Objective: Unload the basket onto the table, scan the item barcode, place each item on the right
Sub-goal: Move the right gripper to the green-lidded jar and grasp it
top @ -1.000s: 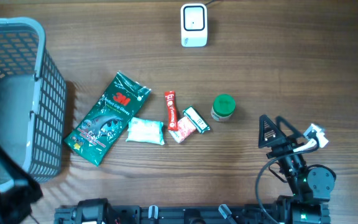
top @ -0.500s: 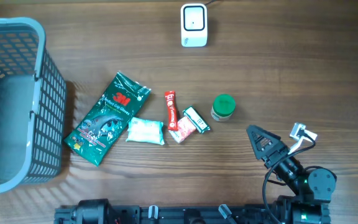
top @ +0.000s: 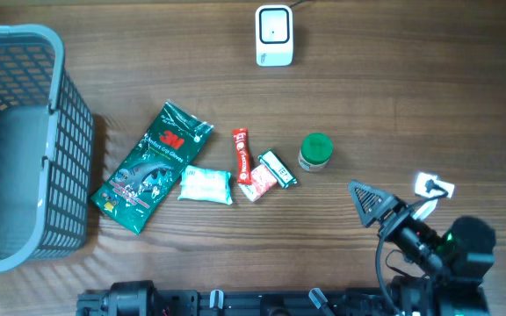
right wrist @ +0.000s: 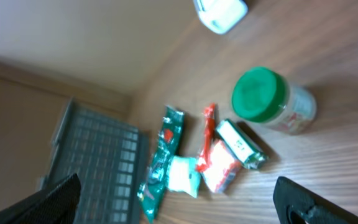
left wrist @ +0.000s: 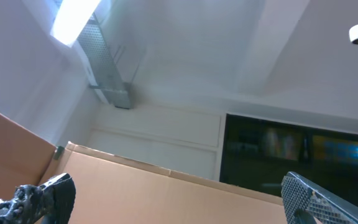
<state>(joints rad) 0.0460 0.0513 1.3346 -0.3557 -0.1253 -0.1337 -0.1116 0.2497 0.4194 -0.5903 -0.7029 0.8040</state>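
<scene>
Nothing scanned yet. Right hand (top: 400, 190): fingers apart, empty, hovering near green-lidded jar (top: 315, 151). Left hand (left wrist: 176, 193): apart, empty, aimed at ceiling. Jar and packets (top: 257, 180) lie mid-bench (top: 411, 88), well apart from scanner (top: 273, 35). Pick-up, presenting and scan all remain.

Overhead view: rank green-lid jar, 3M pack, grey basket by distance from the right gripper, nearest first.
1. green-lid jar, right of centre, just beyond the right gripper.
2. 3M pack, left of centre.
3. grey basket, at the far left edge.
</scene>
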